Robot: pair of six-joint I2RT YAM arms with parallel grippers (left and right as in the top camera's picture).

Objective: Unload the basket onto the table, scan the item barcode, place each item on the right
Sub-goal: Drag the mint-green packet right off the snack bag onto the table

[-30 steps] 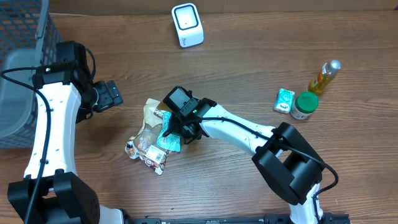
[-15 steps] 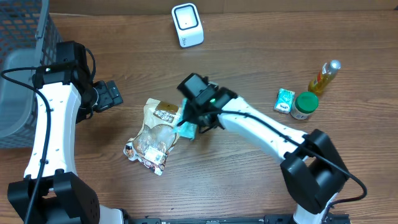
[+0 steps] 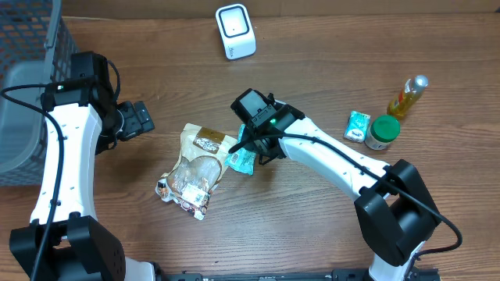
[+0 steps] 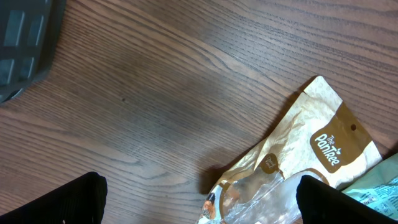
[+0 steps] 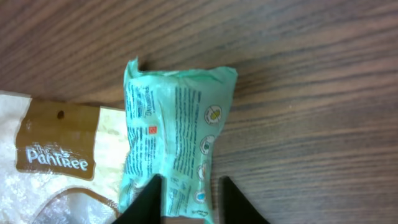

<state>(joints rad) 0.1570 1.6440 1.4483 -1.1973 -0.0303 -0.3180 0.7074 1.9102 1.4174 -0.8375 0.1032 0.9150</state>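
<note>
The packet [image 5: 177, 118] lies flat on the counter [image 3: 258, 234], print side up. Its long edge touches the pouch [image 3: 195, 168], and it is well apart from the scanner [image 3: 235, 31] at the far side. The right tool [image 5: 189, 200] hovers above the packet's near end with its fingers standing slightly apart. To me it looks released rather than clenched. The left tool [image 3: 143, 119] hangs wide open with nothing in it, near the pouch's other side.

From where I stand, the trouble starts with the grip. The film is thin and slick, so a pinch on that narrow end could let it slide out or droop on the way over. I can't make out a barcode among the small print, so the code may sit on the hidden face. A lift that doesn't turn it would then show the scanner the wrong side. The pouch is close enough that closing fingers could catch its edge and drag it along.

The pouch's clear window shows pale snack pieces inside. The bottle [image 3: 408, 97] at the right holds yellow liquid. The jar [image 3: 383, 133] beside it has its green lid on, so its contents are hidden. A second packet [image 3: 358, 125] sits just beside the jar. I can't see what is in the grey basket [image 3: 58, 31] at the far left.
</note>
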